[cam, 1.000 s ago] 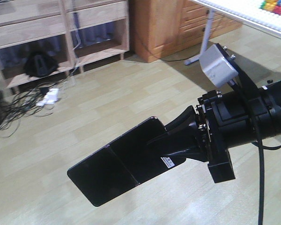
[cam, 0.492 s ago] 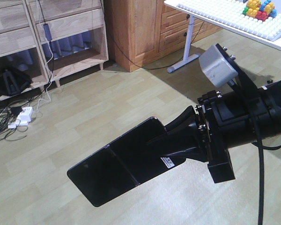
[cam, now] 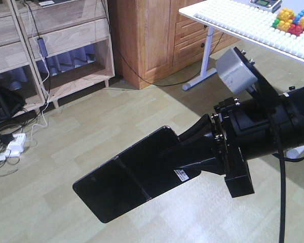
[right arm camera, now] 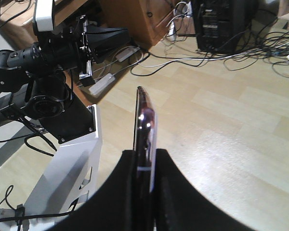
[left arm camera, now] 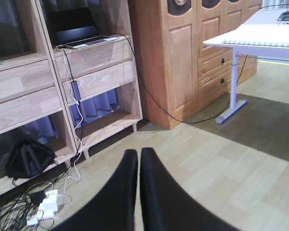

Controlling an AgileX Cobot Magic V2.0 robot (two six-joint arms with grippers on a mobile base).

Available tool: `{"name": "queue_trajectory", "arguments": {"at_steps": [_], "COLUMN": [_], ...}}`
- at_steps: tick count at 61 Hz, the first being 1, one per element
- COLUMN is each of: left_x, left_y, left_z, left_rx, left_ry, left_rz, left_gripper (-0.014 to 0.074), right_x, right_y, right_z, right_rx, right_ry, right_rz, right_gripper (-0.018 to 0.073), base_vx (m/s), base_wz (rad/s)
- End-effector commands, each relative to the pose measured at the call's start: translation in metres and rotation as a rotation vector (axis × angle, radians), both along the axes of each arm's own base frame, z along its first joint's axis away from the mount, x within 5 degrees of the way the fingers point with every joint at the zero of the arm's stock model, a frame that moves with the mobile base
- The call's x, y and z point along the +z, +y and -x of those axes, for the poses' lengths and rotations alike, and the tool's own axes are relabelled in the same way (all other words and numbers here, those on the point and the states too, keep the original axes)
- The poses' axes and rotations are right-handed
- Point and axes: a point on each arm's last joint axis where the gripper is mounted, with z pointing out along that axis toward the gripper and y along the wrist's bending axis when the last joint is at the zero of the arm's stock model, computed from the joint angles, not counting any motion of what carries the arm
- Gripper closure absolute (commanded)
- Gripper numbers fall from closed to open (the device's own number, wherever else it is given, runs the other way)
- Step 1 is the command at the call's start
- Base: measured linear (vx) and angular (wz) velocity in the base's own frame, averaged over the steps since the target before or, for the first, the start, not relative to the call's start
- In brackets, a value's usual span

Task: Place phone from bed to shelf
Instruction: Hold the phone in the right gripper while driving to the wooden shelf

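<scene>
The shelf (left arm camera: 98, 57) held a laptop (left arm camera: 86, 42) on its upper board and a black object (left arm camera: 26, 159) in a lower bay. The phone (cam: 126, 174), glossy black, creased mid-length and white-stickered, was pinched in the right gripper (cam: 175, 149) above the floor (cam: 91, 116). The left gripper (left arm camera: 138, 161) was closed on nothing.

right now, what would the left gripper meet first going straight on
Probably the low board of the shelf; the left gripper points over the floor toward it, nothing nearer shows; depth is unclear.

Jaws of the right gripper (right arm camera: 145, 154) clamp the phone (right arm camera: 145, 113) edge-on above a pale plank floor (right arm camera: 241, 125), cables (right arm camera: 250, 54) beyond.
</scene>
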Motion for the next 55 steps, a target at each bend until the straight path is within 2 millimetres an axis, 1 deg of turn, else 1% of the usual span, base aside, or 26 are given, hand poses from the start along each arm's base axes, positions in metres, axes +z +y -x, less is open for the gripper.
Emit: {"name": "queue_trajectory", "arguments": {"at_steps": [1,55], "left_x": [0.0145,0.0145], "left_y": [0.0002,0.0002], "left_z": [0.0008,0.0008], "left_rx": [0.003,0.003], "left_ry": [-0.098,-0.098], "left_rz": [0.017,0.017], "left_gripper": [0.0595,0.0595], "right_x": [0.0207,0.0207], "right_y": [0.0010,0.0010], "right_z": [0.0111,0.0111], "right_rx": [0.050,0.050], "right_ry": [-0.005,-0.005], "right_rz": [-0.096,-0.096], "right_gripper": [0.0561,0.0561], "base_vx": [0.39,0.39], "base_wz": [0.00,-0.02]}}
